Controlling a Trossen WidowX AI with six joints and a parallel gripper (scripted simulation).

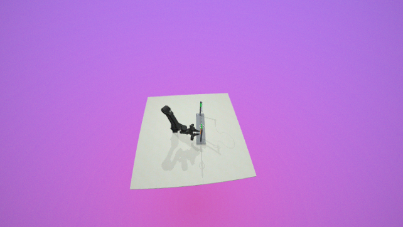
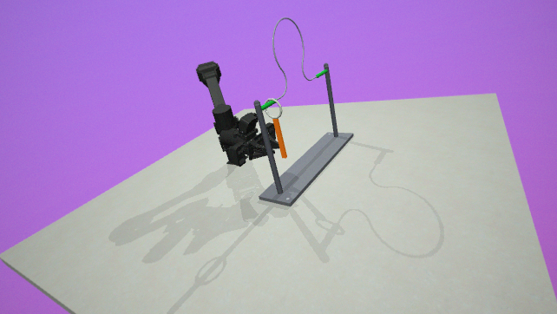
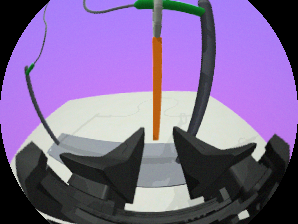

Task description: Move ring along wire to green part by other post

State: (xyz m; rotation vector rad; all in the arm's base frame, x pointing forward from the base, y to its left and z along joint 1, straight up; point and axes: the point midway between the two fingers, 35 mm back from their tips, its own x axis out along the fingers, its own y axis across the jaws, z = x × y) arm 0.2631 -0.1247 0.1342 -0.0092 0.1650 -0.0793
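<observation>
A pale ring hangs around the green part beside the near post. Its orange handle hangs down below it. My gripper is partly open and empty. Its fingertips point at the handle's lower part, one on each side of it in the wrist view; whether they reach around it is unclear. The thin grey wire loops up and over to the other green part at the far post.
Both posts stand on a long grey base. The near post stands just right of the handle in the wrist view. The pale table top carries shadows of the arm, wire and ring.
</observation>
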